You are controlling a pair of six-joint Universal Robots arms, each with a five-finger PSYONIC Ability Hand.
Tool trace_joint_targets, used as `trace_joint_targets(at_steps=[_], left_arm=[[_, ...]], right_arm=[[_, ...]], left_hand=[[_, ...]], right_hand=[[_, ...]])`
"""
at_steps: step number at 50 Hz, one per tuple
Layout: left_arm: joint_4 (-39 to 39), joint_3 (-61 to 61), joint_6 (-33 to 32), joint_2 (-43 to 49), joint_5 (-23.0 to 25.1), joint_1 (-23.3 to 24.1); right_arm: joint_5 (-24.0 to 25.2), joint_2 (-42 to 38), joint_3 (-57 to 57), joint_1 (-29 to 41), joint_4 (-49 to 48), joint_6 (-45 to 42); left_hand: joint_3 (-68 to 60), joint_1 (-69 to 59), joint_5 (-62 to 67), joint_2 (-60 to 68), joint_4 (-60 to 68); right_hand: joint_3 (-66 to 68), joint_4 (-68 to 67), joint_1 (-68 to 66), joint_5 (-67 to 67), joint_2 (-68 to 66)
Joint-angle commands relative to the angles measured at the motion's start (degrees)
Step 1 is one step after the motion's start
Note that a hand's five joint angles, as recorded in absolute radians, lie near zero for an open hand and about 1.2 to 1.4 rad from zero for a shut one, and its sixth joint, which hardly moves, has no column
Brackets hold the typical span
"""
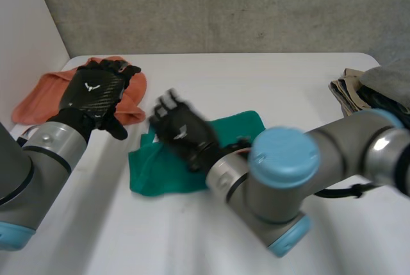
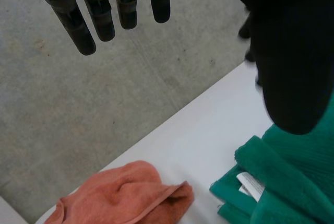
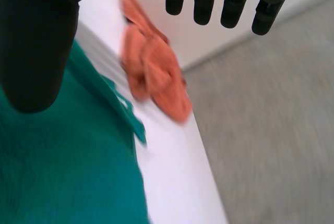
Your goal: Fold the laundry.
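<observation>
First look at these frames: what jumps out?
The green towel lies mid-table, with the right hand open over it. The left hand, also open, hangs over an orange cloth at the table's far left. A laundry pile sits at the right edge.

Your head camera looks down across the table (image 1: 269, 83) from behind; both close wrist cameras share the green cloth (image 2: 292, 182) and orange cloth (image 2: 125, 198).

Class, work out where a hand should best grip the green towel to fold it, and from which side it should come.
Pinch the towel at its near left corner, probably: it lies flat on bare table, uncovered. Come from the robot's left, since the right arm covers its right side.
</observation>
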State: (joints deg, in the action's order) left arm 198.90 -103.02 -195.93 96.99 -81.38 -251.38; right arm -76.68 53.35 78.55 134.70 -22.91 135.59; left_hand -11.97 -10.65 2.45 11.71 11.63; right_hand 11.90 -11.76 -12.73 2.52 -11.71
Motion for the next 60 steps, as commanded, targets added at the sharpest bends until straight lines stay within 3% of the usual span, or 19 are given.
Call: trace_joint_targets(at_steps=[1, 5, 10, 13, 16, 19, 23, 28, 38, 41, 42, 43, 46, 49, 55, 60], left_arm=[[0.08, 3.09, 0.55, 2.67, -2.64, 2.56], [0.08, 4.32, 0.38, 4.60, -3.70, 4.41], [-0.18, 6.34, 0.38, 7.15, -3.70, 6.69], [-0.36, 6.96, 0.29, 8.21, -3.88, 7.48], [-0.36, 7.22, 0.03, 9.09, -3.97, 8.10], [-0.36, 6.87, -0.24, 9.09, -4.23, 8.10], [-0.80, 5.73, -0.33, 8.22, -4.76, 7.23], [-0.80, 4.33, 0.02, 5.49, -4.84, 5.29], [-1.06, 0.46, 0.99, 0.22, -8.35, 0.55], [-1.24, 0.19, 1.52, -0.05, -9.68, -0.07], [-1.50, 0.28, 1.95, -0.14, -10.29, -0.25], [-1.76, 0.37, 2.13, -0.05, -10.38, -0.16], [-2.73, 1.51, 2.75, 0.56, -10.29, 0.10], [-3.95, 3.96, 3.36, 2.23, -10.47, 0.80], [-7.12, 10.47, 5.91, 6.01, -10.29, 4.84], [-11.07, 17.93, 8.63, 11.98, -8.54, 9.76]], right_arm=[[-6.11, 3.51, 3.37, -10.15, 12.08, 16.10], [-6.64, 3.34, 3.81, -14.89, 18.85, 19.00], [-5.59, 0.88, 4.16, -19.38, 19.92, 23.22], [-5.67, -1.23, 4.07, -20.70, 18.17, 24.89], [-6.11, -2.64, 4.16, -21.67, 14.22, 24.72], [-9.18, -1.33, 5.21, -22.11, 9.04, 24.46], [-13.49, 5.26, 6.88, -20.01, 3.23, 21.83], [-11.48, 6.86, 4.96, -13.42, 1.64, 18.57], [0.03, -3.76, -3.91, 2.57, 5.42, 14.70], [-0.57, -7.11, -6.55, 4.34, 6.20, 13.91], [-3.97, -9.12, -9.00, 4.78, 8.04, 13.91], [-6.35, -9.84, -10.16, 4.87, 9.36, 14.08], [-16.00, -9.68, -14.19, 4.35, 14.62, 16.44], [-17.98, -7.57, -15.09, 2.86, 17.19, 20.05], [-8.76, 1.66, -12.19, -5.14, 20.00, 31.91], [-4.80, 0.53, -14.11, -9.71, 24.48, 39.65]], left_hand=[[1.97, 0.65, -2.45, -1.71, -1.63], [1.97, 0.65, -2.45, -1.71, -1.63], [1.97, 0.65, -2.45, -1.71, -1.63], [1.97, 0.65, -2.45, -1.71, -1.63], [1.97, 0.65, -2.45, -1.71, -1.63], [1.97, 0.65, -2.45, -1.71, -1.63], [1.97, 0.65, -2.45, -1.71, -1.63], [1.97, 0.65, -2.45, -1.71, -1.63], [1.97, 0.65, -2.45, -1.71, -1.63], [1.97, 0.65, -2.45, -1.71, -1.63], [1.97, 0.65, -2.45, -1.71, -1.63], [1.97, 0.65, -2.45, -1.71, -1.63], [1.97, 0.65, -2.45, -1.71, -1.63], [1.97, 0.65, -2.45, -1.71, -1.63], [1.97, 0.65, -2.45, -1.71, -1.63], [1.97, 0.65, -2.45, -1.71, -1.63]], right_hand=[[-1.90, 1.76, 2.73, -2.52, 1.71], [-1.90, 1.76, 2.73, -2.52, 1.71], [1.44, -1.59, -0.61, 0.83, -1.64], [17.39, -17.53, -16.56, 16.78, -17.59], [67.96, -68.10, -67.13, 67.35, -68.16], [68.10, -68.24, -67.27, 67.48, -68.29], [68.10, -68.24, -67.27, 67.48, -68.29], [68.10, -68.24, -67.27, 67.48, -68.29], [68.10, -68.24, -67.27, 67.48, -68.29], [68.10, -68.24, -67.27, 67.48, -68.29], [68.10, -68.24, -67.27, 67.48, -68.29], [60.25, -60.39, -59.42, 59.63, -60.45], [-1.90, 1.76, 2.73, -2.52, 1.71], [-1.90, 1.76, 2.73, -2.52, 1.71], [-1.90, 1.76, 2.73, -2.52, 1.71], [-1.90, 1.76, 2.73, -2.52, 1.71]])
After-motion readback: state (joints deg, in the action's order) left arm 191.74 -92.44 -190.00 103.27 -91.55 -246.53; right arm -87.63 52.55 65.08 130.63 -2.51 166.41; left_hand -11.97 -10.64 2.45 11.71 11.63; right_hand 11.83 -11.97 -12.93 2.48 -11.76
